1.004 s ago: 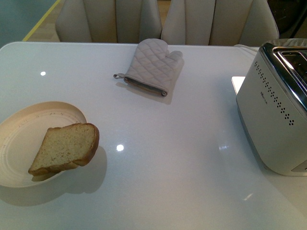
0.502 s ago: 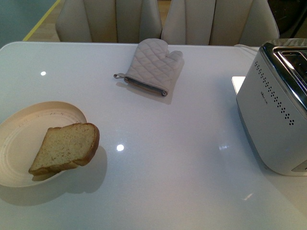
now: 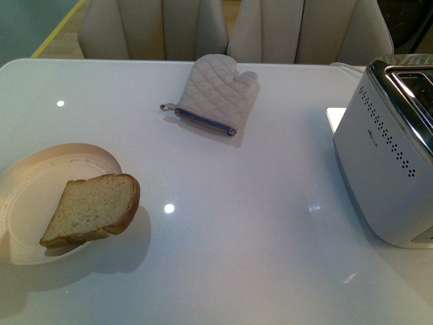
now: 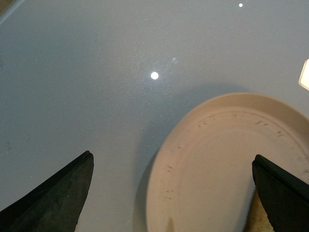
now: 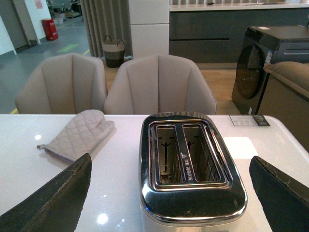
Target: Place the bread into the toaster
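The bread (image 3: 91, 210), a thick tan slice with a brown crust, lies on the near right part of a round cream plate (image 3: 30, 183) at the table's left. The silver-white toaster (image 3: 389, 162) stands at the right edge of the front view. Neither gripper shows in the front view. My left gripper (image 4: 172, 157) is open and empty above the plate (image 4: 217, 159). My right gripper (image 5: 170, 159) is open and empty, held level and high on the near side of the toaster (image 5: 193, 203), whose two chrome slots (image 5: 186, 154) are empty.
A quilted grey oven mitt (image 3: 213, 91) lies at the far middle of the white table (image 3: 257, 223); it also shows in the right wrist view (image 5: 77, 135). Beige chairs (image 3: 223, 27) stand behind the table.
A shadow has spread over the plate's near left edge in the front view. The bread, toaster and mitt have not moved.
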Available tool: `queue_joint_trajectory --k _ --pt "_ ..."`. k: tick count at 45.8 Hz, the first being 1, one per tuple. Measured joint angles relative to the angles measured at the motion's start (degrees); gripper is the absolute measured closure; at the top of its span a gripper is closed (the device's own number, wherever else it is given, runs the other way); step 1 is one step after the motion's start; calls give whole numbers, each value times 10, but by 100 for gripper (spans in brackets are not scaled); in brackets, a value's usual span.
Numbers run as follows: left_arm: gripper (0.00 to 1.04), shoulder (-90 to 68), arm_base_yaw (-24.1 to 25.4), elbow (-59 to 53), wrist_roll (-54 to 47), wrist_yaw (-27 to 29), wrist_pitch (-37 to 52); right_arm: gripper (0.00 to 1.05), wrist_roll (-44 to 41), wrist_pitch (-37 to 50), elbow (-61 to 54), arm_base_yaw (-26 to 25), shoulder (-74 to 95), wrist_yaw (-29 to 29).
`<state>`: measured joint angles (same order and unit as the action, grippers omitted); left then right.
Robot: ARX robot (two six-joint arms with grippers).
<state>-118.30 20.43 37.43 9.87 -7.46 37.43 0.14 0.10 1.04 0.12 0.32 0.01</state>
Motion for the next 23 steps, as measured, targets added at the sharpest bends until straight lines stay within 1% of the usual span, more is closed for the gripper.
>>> queue_joint_trajectory --k 7,18,22,23 --pt "7 -73 4 43 -28 -16 0 9 0 0 0 0 0 0" --pt "7 -144 -21 81 -78 -7 0 9 0 0 0 0 0 0" --pt "20 -158 -25 85 -87 0 0 9 0 0 0 0 0 0" --pt "25 -163 -26 85 -90 2 -2 9 0 0 0 0 0 0"
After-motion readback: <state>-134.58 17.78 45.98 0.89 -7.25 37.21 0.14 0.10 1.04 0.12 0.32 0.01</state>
